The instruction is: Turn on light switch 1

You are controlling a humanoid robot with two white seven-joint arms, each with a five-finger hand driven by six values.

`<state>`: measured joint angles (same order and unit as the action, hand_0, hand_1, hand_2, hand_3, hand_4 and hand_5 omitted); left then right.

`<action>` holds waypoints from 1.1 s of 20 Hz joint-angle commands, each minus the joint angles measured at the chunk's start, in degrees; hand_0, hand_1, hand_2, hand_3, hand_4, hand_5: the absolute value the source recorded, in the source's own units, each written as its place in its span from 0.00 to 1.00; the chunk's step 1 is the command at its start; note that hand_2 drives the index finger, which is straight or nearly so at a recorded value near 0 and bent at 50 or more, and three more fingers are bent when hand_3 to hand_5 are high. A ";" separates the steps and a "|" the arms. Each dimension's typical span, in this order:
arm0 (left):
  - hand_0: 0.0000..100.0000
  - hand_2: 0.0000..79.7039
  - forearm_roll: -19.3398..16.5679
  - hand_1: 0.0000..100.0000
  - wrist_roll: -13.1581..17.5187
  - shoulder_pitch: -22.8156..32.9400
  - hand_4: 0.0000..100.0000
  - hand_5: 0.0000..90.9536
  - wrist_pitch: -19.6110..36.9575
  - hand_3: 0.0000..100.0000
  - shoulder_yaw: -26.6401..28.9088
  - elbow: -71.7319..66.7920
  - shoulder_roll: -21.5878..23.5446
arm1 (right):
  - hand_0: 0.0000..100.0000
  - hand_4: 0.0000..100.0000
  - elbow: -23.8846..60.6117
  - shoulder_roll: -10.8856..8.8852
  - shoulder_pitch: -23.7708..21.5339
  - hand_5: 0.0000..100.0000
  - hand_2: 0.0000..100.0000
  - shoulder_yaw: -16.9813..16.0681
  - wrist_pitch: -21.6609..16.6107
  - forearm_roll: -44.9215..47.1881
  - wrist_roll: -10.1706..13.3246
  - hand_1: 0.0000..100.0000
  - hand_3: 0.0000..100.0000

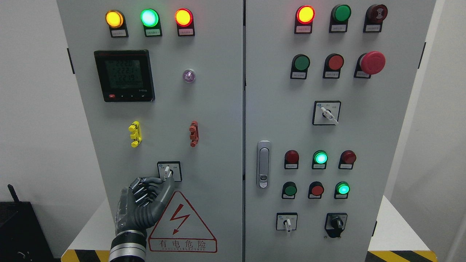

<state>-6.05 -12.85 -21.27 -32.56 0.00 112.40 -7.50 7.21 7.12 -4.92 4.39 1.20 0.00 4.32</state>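
Note:
A small rotary switch (168, 171) with a white lever sits in a black-framed square low on the left cabinet door (218, 109). Its lever points roughly straight up. My left hand (165, 179), dark grey, comes up from the bottom edge and sits just below and left of the switch. Its fingers are curled, with the thumb and a fingertip (171, 181) pinched at the lever's lower end. My right arm is out of view.
To the right of the hand is a red triangular electrical warning sign (182, 225). Above the switch are yellow (135, 133) and red (194, 134) clips, a digital meter (124, 75) and three lit lamps. The right door carries a latch handle (263, 163), several buttons, lamps and rotary switches.

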 commanded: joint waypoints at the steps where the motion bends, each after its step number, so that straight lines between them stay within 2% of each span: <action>1: 0.18 0.69 -0.19 0.74 0.02 -0.09 0.88 0.88 -0.48 0.81 -1.40 -0.16 -0.06 | 0.00 0.00 0.00 0.00 0.00 0.00 0.00 0.00 0.04 1.41 -0.02 0.00 0.00; 22: 0.18 0.71 -0.19 0.73 0.02 -0.97 0.90 0.89 -1.54 0.83 -1.93 -0.42 -0.15 | 0.00 0.00 0.00 0.00 0.00 0.00 0.00 0.00 0.04 1.41 -0.02 0.00 0.00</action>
<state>-6.22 -12.85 -22.12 -34.02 0.00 112.22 -7.62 7.21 7.12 -4.92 4.40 1.20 0.00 4.32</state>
